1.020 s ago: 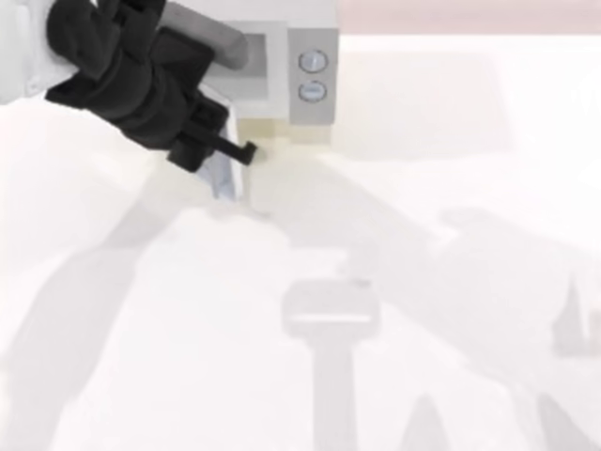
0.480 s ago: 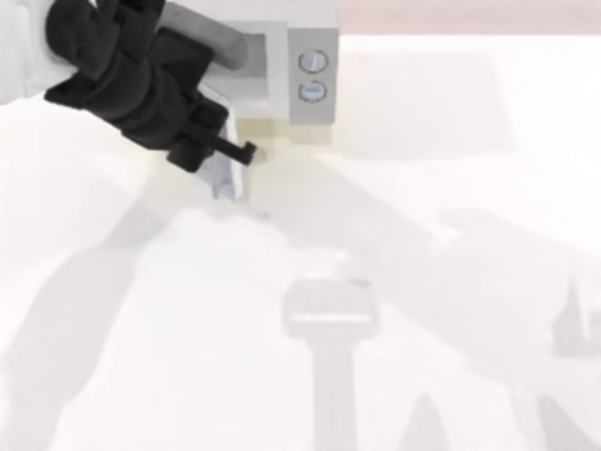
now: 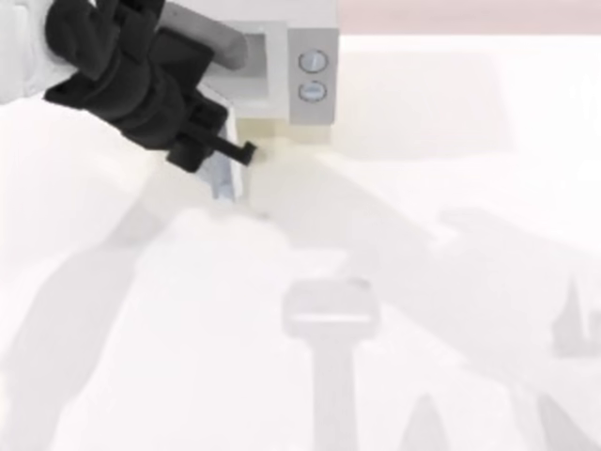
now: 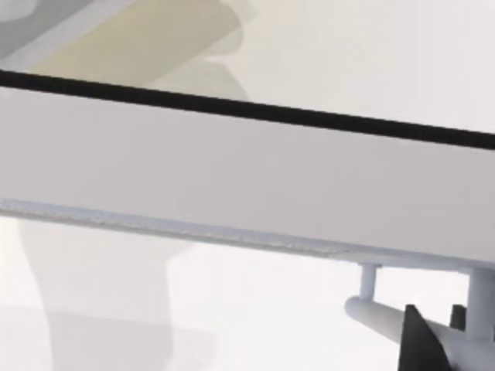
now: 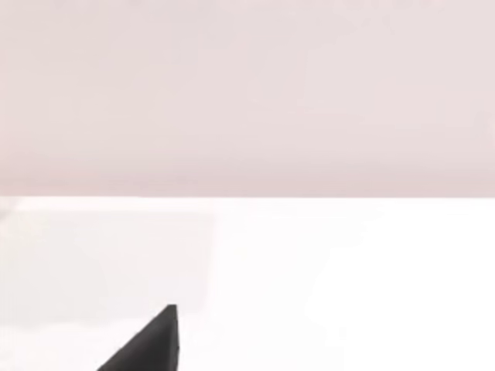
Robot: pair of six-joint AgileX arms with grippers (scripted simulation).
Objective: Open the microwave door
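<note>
top view: the microwave (image 3: 282,66) is sitting at the far edge of the bench (image 3: 423,282), left of centre, w/ its narrow side panel (image 3: 313,77) and two round knobs (image 3: 313,62) facing the camera. the microwave door (image 3: 228,174) is standing swung out from the front, seen nearly edge-on as a pale slab angling toward the near side, so the cavity opening (image 3: 258,70) is showing. the left arm is reaching in from the top-left corner, its dark left hand (image 3: 239,150) sitting right at the door's outer edge, one thin black finger (image 3: 246,151) poking out beside it. hand looks narrow and pinched at the door handle, tho the grip itself is mostly hidden under the wrist body. right arm isn't showing here, only shadows on the bench.

left wrist view: the door is filling the frame as a wide grey panel w/ a dark strip along one edge and a speckled strip along the other. a pale bar handle (image 4: 402,321) on short posts is sticking off it, and dark fingertips (image 4: 421,344) are sitting against that bar.

right wrist view: plain bench and a pinkish backdrop, plus one dark tip of the right hand (image 5: 151,344) at the frame edge; can't tell if it's wide or narrow.
</note>
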